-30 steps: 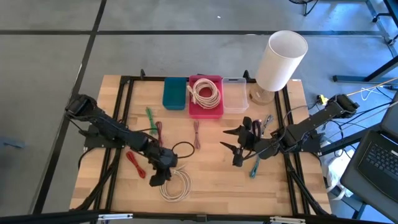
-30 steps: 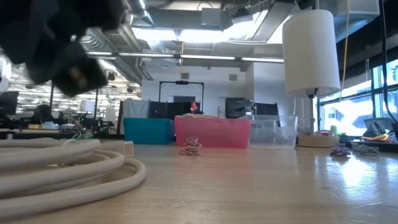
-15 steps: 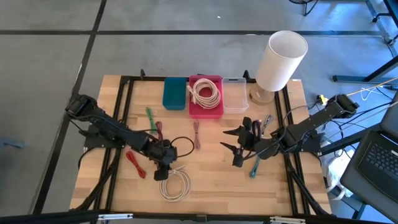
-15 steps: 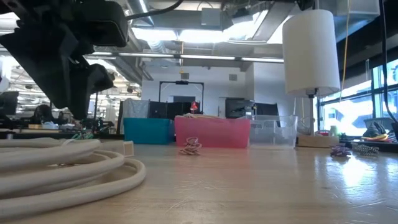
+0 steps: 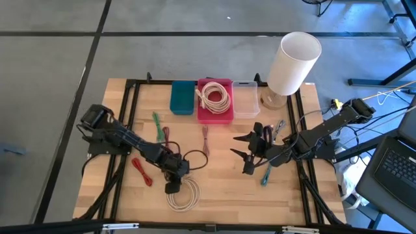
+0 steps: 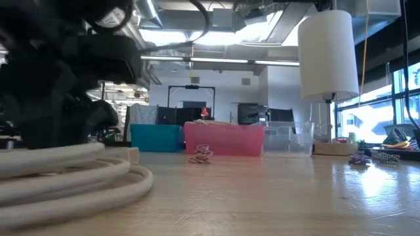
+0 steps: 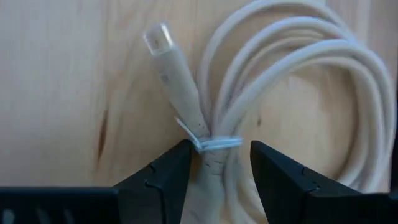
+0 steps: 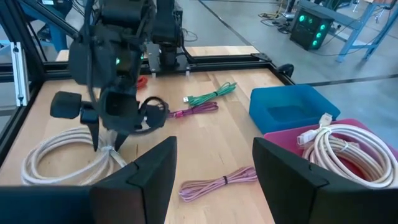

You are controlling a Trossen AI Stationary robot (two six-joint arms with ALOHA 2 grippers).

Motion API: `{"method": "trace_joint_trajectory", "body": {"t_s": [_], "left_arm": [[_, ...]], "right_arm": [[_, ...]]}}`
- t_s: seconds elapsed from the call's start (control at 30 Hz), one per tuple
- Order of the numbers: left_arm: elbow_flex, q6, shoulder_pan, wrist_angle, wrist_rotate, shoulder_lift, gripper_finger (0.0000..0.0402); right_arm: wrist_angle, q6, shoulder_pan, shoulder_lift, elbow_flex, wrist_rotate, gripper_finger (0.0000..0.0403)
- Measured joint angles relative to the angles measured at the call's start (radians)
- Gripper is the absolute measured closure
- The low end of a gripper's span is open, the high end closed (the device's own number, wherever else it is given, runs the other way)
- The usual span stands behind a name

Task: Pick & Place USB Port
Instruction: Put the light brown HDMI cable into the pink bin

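Since the earlier frames the left arm has drawn in and lowered, so the left gripper (image 5: pixel 173 188) now sits down over the near edge of the coiled white USB cable (image 5: pixel 184 194) at the front of the table (image 5: pixel 221 182), where a second ago it hung a little above and to one side. Its jaws stand apart, one finger (image 7: pixel 163 176) on each side of the bundled neck of the cable, just below the white zip tie (image 7: pixel 208 142); whether the pads touch the cable I cannot tell. The cable's plug (image 7: pixel 158 38) points away from the fingers and lies flat on the wood. From the low view the coil (image 6: pixel 72 177) rests on the table top with the dark gripper body just behind it. A black cable (image 5: pixel 192 156) loops beside the left wrist, with a red cable (image 5: pixel 142 171) near it. The right gripper (image 5: pixel 246 155) hovers open and empty over the right half of the table, well apart from the white coil. At the back stand a blue bin (image 5: pixel 183 97), a pink bin (image 5: pixel 215 112) holding another white cable, and a clear bin (image 5: pixel 246 101), next to a lamp with a white shade.
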Motion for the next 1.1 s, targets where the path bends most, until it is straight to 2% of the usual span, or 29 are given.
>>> {"method": "trace_joint_trajectory", "body": {"t_s": [0.1,0.17,0.33,0.53,0.7,0.8,0.9,1.1], "left_arm": [[0.006,0.004,0.003,0.024,0.003,0.054,0.0241],[0.009,0.016,0.008,0.048,0.004,0.075,0.0258],[-0.002,0.055,0.008,0.050,-0.022,0.034,0.0361],[0.007,0.099,0.008,-0.014,-0.064,-0.128,0.0364],[0.066,0.267,0.037,-0.083,-0.212,-0.281,0.0364],[0.110,0.418,0.110,-0.071,-0.292,-0.346,0.0364],[0.156,0.571,0.232,-0.113,-0.334,-0.359,0.0364],[0.335,0.790,0.592,-0.273,-0.330,-0.328,0.0364]], "right_arm": [[-0.010,0.005,0.000,0.000,0.000,0.000,0.0189],[-0.010,0.006,0.000,0.000,0.000,0.000,0.0189],[-0.011,0.005,0.000,0.000,0.000,0.000,0.0189],[-0.018,0.004,0.000,0.000,0.000,0.001,0.0189],[-0.022,0.003,0.000,0.000,0.000,0.004,0.0189],[-0.026,0.003,0.000,0.000,0.000,0.008,0.0189],[-0.033,0.003,0.000,0.000,0.000,0.010,0.0189],[-0.034,0.005,0.000,0.000,0.000,0.006,0.0189]]}}
